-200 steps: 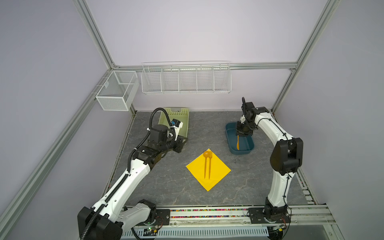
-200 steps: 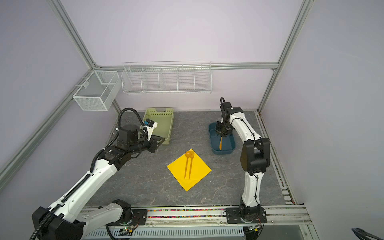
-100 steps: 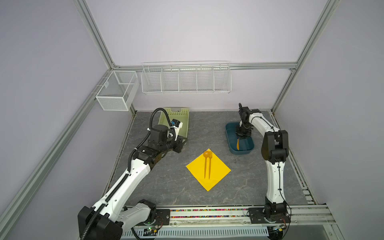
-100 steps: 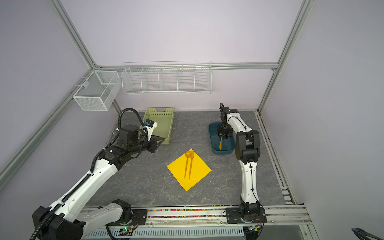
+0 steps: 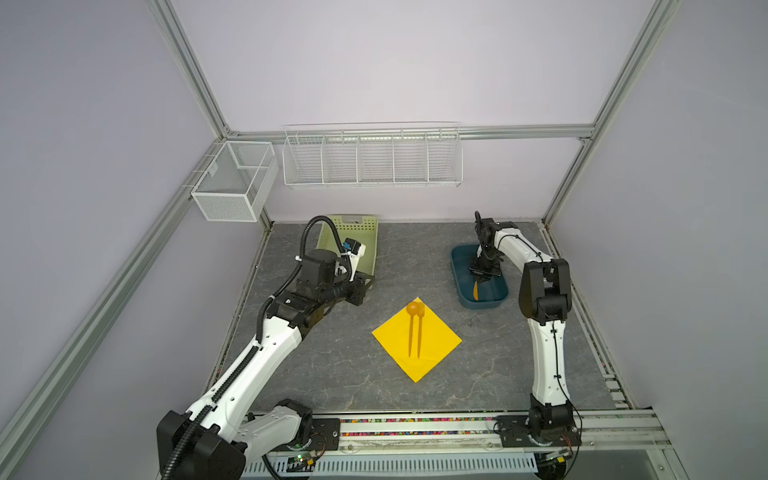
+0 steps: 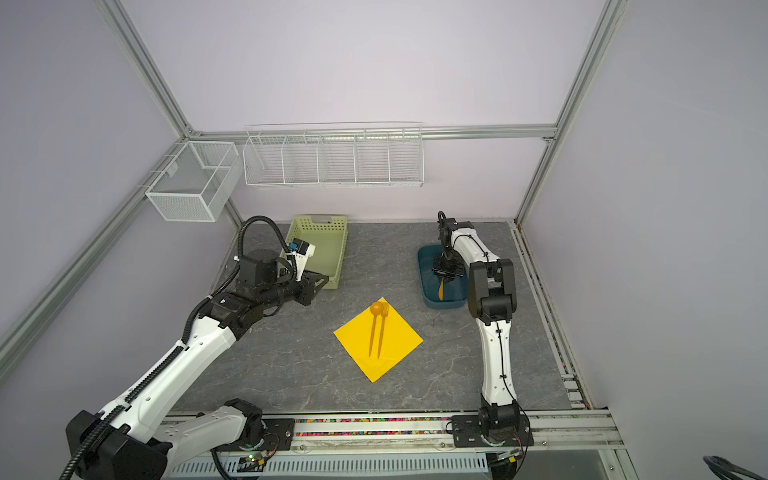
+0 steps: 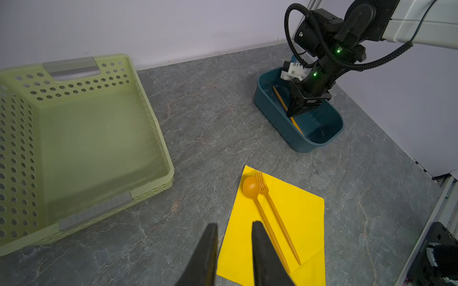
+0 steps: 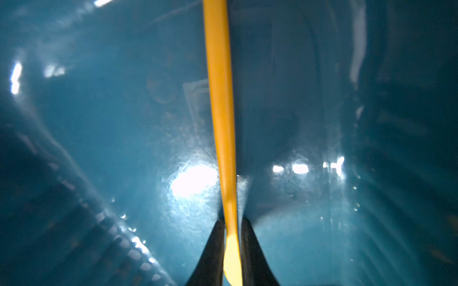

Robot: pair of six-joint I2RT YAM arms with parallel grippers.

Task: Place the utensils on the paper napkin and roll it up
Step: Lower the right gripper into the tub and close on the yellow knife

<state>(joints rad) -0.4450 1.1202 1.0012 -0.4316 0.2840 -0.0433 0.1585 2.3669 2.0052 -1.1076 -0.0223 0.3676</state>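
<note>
A: Two utensils lie in plain sight, the spoon and the fork. What about the third?

B: Mostly hidden. In both top views the right gripper covers it. Only a short orange end of the third utensil shows at the gripper's 6 o'clock, inside the blue tub.

A: Knife, or something else?

B: Cannot tell. The right wrist view is blurred, and the handle runs off the frame at both ends. It does show the two black fingers clamped on that handle, one on each side.

A: And the paper napkin?

B: Flat on the table, one corner pointing to 12 o'clock. Spoon and fork lie on it side by side, heads toward that corner, handles toward 6. The tub sits at the napkin's 2 o'clock, apart from it.

A: The left gripper?

B: Hard to pick out from above against its dark arm. Its wrist view shows the jaws apart with nothing between them. It hovers at the napkin's 10 o'clock side, and the green basket is beyond at 11.
</note>
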